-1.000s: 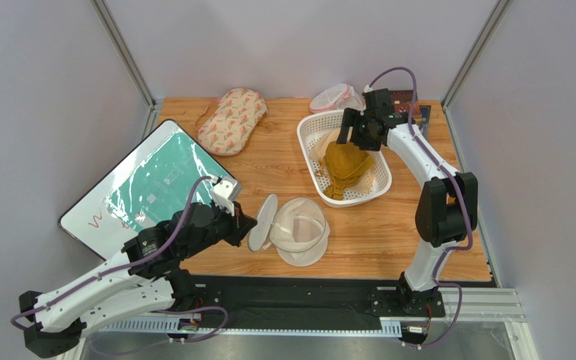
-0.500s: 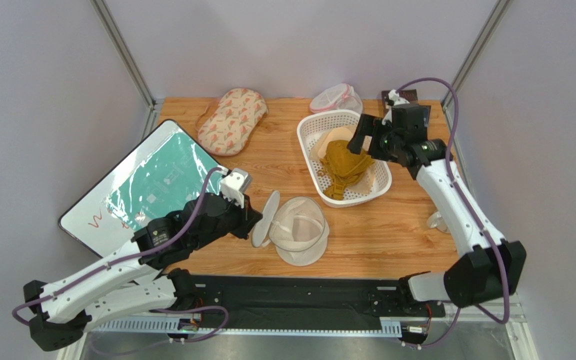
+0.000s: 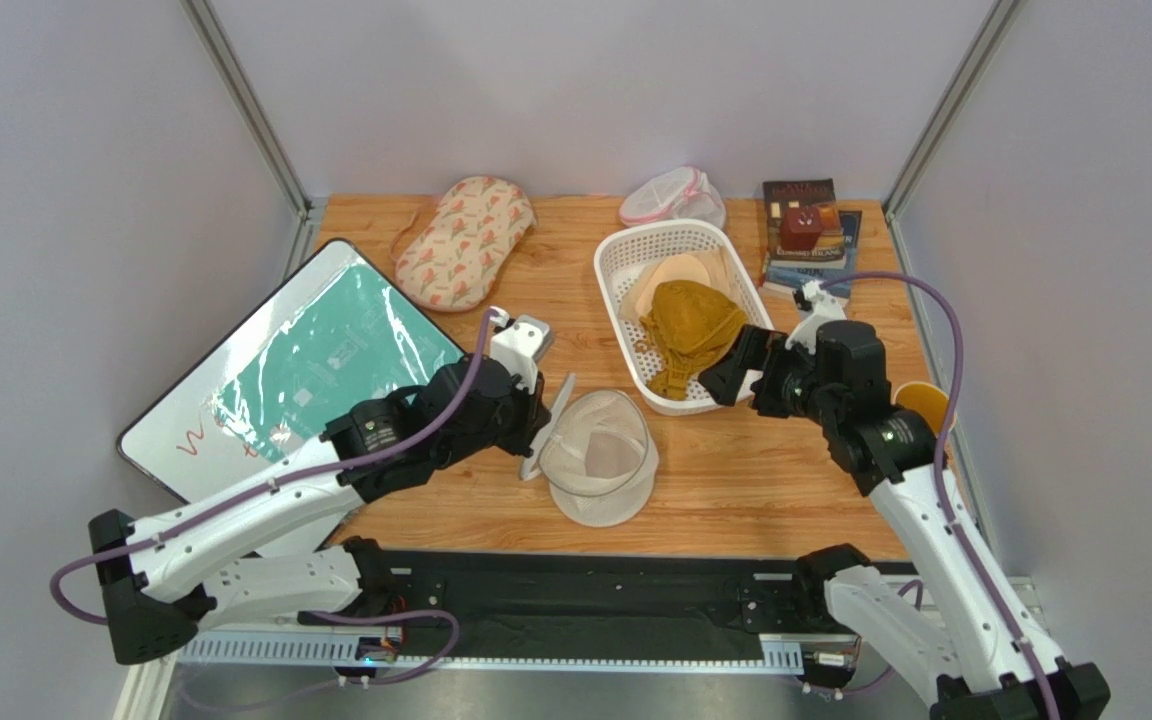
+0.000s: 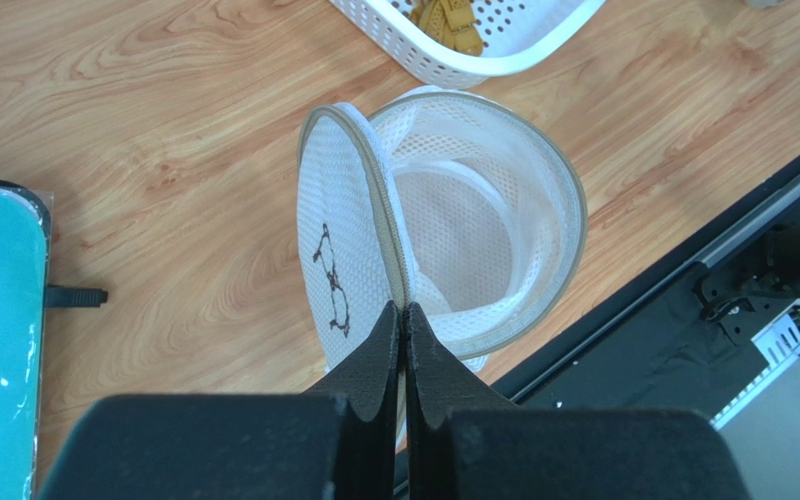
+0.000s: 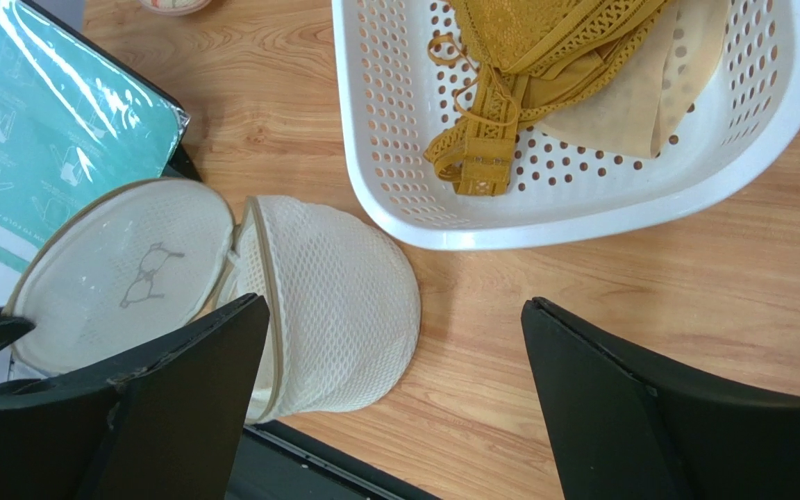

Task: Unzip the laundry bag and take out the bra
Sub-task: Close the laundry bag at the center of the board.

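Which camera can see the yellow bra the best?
The right wrist view: the mustard-yellow fabric bra lies close up in the white plastic basket, lace and clasp clear. The top view shows it small; the left wrist view catches only a strap end.

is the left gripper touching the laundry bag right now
Touching. The left wrist view shows the left gripper shut on the laundry bag, its fingertips pinching the edge of the opened lid.

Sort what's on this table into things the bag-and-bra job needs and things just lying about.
Job:
laundry bag, its lid pinched by the left gripper
bra, in the white basket
right gripper, open

Lying about:
pale peach bra
oval patterned bag
pink-trimmed mesh bag
teal board
books
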Available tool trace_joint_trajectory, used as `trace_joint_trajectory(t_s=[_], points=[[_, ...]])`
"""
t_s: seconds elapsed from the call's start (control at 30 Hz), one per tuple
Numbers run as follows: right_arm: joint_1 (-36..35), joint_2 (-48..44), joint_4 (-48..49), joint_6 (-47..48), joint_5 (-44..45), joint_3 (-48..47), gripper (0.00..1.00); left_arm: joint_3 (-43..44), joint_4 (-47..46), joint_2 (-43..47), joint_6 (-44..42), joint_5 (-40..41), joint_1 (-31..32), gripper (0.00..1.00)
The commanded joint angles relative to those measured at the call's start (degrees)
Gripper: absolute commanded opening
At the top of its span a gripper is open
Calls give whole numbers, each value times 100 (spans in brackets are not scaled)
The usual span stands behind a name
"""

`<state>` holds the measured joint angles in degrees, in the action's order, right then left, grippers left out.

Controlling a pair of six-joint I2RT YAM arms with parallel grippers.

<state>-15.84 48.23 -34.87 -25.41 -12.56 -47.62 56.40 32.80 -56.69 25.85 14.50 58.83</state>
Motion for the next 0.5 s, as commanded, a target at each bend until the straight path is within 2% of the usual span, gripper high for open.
trace_joint_trajectory(t_s=[0.0,0.2,0.47], points=[[-16,-533,60,-140,-186,287,100,406,51,-325,-168,132,6,0],[-16,-823,-160,-122,-203,569,100,941,130,-1080,-264,307,155,0],[-25,-999,-309,-122,-116,622,100,1733,535,-2469,-247,817,673,0]])
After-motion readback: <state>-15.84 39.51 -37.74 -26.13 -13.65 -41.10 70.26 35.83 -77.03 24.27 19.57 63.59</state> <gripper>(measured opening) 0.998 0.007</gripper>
